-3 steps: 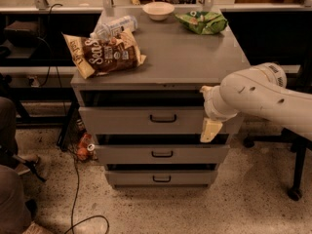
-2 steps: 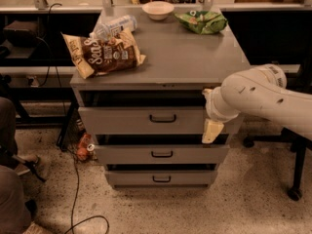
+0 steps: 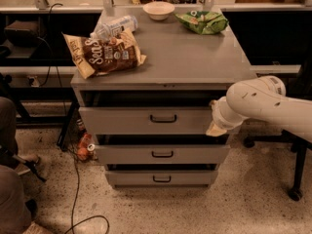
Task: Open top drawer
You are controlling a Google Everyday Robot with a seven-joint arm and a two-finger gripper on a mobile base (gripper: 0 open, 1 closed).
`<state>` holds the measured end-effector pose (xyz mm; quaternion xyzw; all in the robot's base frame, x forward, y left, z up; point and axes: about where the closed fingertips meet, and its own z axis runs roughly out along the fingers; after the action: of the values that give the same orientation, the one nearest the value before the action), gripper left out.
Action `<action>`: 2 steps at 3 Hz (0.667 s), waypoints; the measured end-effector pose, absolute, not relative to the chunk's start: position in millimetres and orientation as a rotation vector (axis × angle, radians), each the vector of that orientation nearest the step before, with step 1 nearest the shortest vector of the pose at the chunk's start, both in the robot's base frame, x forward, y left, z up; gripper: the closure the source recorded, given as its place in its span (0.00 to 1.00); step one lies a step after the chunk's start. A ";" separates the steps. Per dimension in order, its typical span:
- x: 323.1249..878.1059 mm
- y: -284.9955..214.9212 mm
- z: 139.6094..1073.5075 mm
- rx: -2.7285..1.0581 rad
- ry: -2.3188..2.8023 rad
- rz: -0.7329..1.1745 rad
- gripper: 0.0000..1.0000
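— Cream plastic is showing at the tip of the claw (image 3: 215,126), which is sitting at the right end of the top drawer (image 3: 141,120), seemingly against its front panel. It is half open and closing, with no object seen in it.

— And the arm (image 3: 258,101) behind it?

— White, rounded and glossy, it is reaching in from the right and crossing the drawer's corner.

— Where is the drawer lying?

— Directly under the table (image 3: 195,57) top, the tallest of three grey metal fronts. A dark gap is showing above it, so I am judging it as barely out at most.

— How should the pull be going?

— The small black handle (image 3: 163,118) is sitting at the centre, well apart from the claw. I am thinking the claw should be taking that handle, or hooking the panel's edge firmly, then drawing straight outward and level. Pulling from one end is risking skewing the drawer on its slides.

— What is lying around it?

— The middle drawer (image 3: 122,155) and bottom drawer (image 3: 126,178) are sitting below, shallower, with like handles. On the matte top a crinkly brown chip bag (image 3: 105,55), a clear bottle (image 3: 114,27) on its side, a smooth pale bowl (image 3: 158,9) and a crumpled green bag (image 3: 202,22) are resting.
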<state>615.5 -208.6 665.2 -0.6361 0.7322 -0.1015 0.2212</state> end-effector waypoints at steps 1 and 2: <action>623.7 -208.5 656.3 -1.769 2.025 -0.279 0.74; 623.6 -208.5 659.3 -1.770 2.024 -0.279 0.96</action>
<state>623.6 -208.5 659.3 -0.6390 0.7310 -0.1008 0.2175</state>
